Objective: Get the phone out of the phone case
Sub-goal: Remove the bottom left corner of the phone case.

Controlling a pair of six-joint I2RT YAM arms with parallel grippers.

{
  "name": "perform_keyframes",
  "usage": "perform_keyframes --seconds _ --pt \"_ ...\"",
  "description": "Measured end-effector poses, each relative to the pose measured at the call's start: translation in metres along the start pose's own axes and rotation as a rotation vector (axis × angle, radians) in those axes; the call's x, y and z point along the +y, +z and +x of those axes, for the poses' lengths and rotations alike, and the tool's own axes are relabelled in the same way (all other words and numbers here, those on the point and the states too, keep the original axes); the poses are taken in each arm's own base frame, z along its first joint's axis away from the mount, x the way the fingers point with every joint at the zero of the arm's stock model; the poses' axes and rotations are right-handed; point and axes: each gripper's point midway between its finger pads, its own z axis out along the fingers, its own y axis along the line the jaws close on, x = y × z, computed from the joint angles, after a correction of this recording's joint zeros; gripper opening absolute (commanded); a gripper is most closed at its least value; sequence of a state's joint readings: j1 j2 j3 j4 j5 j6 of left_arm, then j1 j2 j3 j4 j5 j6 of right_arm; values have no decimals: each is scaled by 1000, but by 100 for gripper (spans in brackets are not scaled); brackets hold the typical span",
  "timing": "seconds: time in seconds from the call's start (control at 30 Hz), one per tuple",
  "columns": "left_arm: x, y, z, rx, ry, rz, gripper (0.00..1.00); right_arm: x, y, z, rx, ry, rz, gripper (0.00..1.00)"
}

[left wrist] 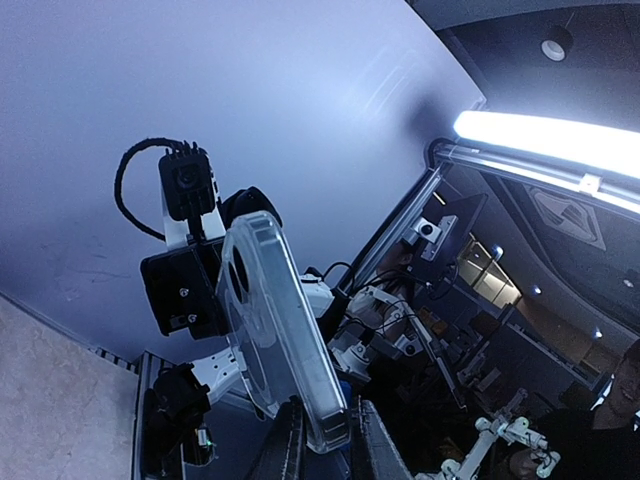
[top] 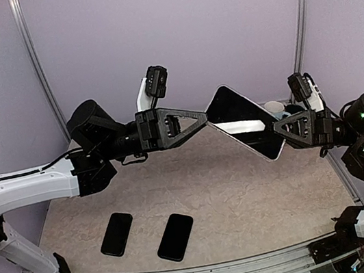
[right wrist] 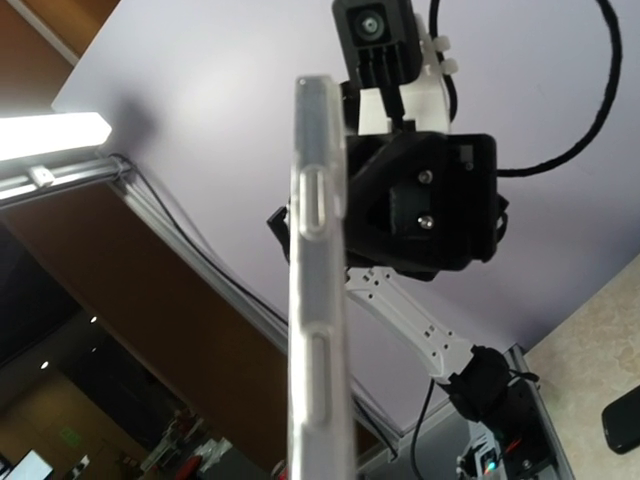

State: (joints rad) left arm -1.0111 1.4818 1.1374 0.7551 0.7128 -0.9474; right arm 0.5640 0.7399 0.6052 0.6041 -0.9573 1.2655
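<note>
A black phone in a clear case (top: 241, 122) hangs tilted in the air above the table, held between both arms. My left gripper (top: 204, 116) is shut on its upper-left corner. In the left wrist view the clear case (left wrist: 275, 320) stands almost edge-on, its camera cutouts showing, with its end pinched in my left gripper (left wrist: 327, 440). My right gripper (top: 277, 127) grips the lower-right edge. In the right wrist view the case (right wrist: 318, 300) is seen edge-on with its side buttons; my own fingers are hidden there.
Two bare black phones (top: 117, 234) (top: 176, 236) lie on the beige tabletop (top: 248, 202) at the front left. One of them shows at the right wrist view's edge (right wrist: 625, 420). A small white object (top: 274, 106) sits behind the held phone.
</note>
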Motion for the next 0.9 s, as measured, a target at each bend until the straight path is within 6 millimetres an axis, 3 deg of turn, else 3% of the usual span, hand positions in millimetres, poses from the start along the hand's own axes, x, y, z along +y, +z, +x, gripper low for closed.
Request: perform_keyframes --seconds 0.4,0.9 --pt "-24 10 5 52 30 86 9 16 0 3 36 10 -73 0" --pt "-31 12 4 60 54 123 4 24 2 2 61 43 -139 0"
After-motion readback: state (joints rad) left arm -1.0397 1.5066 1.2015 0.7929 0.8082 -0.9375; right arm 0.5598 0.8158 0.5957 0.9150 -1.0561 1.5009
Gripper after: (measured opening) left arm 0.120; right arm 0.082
